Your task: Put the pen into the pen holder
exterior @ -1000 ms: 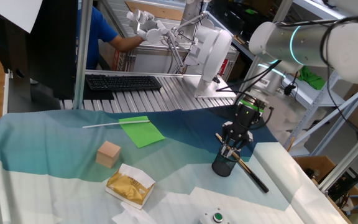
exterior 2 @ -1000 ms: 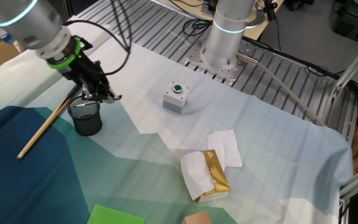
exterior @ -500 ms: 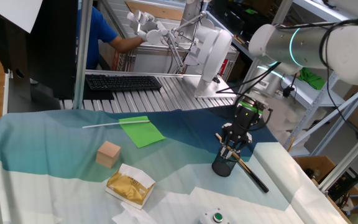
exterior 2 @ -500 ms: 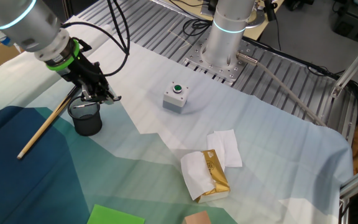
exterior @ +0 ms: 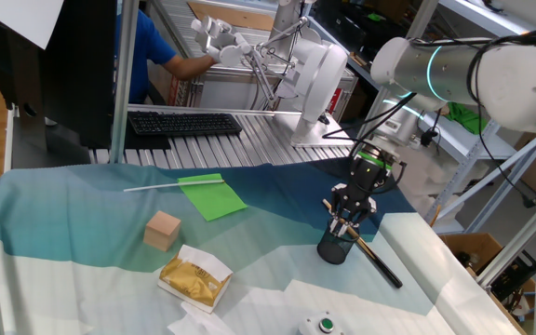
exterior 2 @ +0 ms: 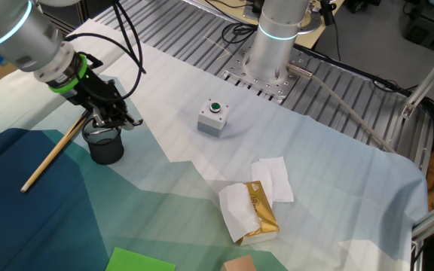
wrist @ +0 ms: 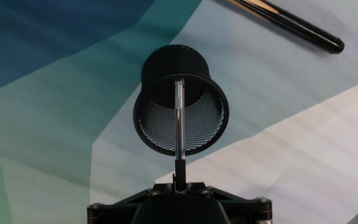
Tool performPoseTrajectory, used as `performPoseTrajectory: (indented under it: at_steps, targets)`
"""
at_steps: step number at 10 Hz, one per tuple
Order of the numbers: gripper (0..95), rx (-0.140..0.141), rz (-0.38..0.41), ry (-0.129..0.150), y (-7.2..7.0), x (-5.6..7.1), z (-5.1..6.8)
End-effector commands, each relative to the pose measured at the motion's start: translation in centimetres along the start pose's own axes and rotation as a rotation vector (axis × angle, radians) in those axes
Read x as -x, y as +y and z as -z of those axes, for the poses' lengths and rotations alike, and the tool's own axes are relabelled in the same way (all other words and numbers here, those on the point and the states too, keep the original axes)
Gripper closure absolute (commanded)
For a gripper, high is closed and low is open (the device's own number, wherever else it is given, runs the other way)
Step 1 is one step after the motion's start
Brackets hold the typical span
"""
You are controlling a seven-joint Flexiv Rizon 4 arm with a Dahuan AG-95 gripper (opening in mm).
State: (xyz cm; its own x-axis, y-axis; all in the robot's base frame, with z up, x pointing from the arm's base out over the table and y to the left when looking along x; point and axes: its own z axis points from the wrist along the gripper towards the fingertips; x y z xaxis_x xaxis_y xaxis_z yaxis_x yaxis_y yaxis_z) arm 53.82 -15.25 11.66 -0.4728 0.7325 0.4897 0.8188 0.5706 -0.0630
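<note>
The end effector (exterior: 347, 220) hangs right over the holder (exterior: 335, 246), its fingers closed on the upper end of the pen (wrist: 178, 121). In the hand view the pen runs straight away from the camera along the finger axis — a slim black shaft with a bright silvery streak down its length — and its lower part is already inside the holder's (wrist: 180, 109) mouth, tip pointing across toward the far side of the rim. Its long axis is well tilted, slanting across the cup's mouth.

The holder is a small black cylinder of fine wire mesh with a solid rim, standing upright on the cloth that covers the tabletop (exterior: 82, 270). The cloth is smooth fabric in angular patches of deep blue, teal and white.

A long stick (wrist: 288, 23), brown wood passing into glossy black, lies flat just beside the holder; in the other fixed view it (exterior 2: 53, 153) slants past the cup (exterior 2: 105, 143) under the end effector (exterior 2: 105, 118).

Well apart lie a tan wooden cube (exterior: 163, 230), a green paper sheet (exterior: 211, 196) and a thin white rod (exterior: 170, 184).
</note>
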Motion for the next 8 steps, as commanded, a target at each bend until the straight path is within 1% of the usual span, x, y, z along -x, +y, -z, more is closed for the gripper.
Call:
performPoseTrajectory:
  at_steps: [1,4,6,7,8]
  targets:
    - [95.0,-0.002,0.001,-0.001,0.05,0.04,-0.21]
    - [95.0,-0.017,-0.002,0.010,0.29,0.29,-0.64]
    - [95.0,-0.023,-0.003,0.024,0.29,0.31,-0.65]
    - [95.0,-0.029,0.001,0.028,0.27,0.29,-0.62]
    - [95.0,-0.037,0.005,0.038,0.26,0.28,-0.59]
